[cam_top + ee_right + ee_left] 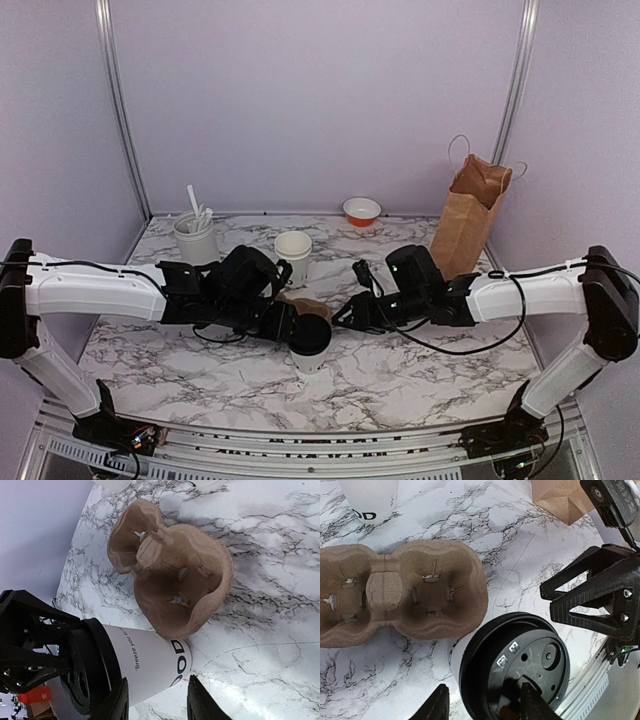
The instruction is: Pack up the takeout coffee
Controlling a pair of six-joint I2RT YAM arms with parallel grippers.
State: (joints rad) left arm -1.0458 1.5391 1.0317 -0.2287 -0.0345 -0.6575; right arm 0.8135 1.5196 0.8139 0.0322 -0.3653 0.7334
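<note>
Takeout coffee (310,340) stands centre of table (420,370), toward near edge, just beside near side of pulp cup carrier (405,590). My left gripper (485,696) sits over black lid, jaws half apart, one finger across lid, other beside cup wall. I cannot tell if it grips. My right gripper (157,690) is high at cup's side, fingers narrow, near lid. Contact unclear.

I judge step as seating cup in carrier. Next move needs firm hold, straight lift, then lowering into nearest well.

Lidless paper cup (293,252) stands behind carrier. Brown paper bag (468,215) stands at far right corner.
</note>
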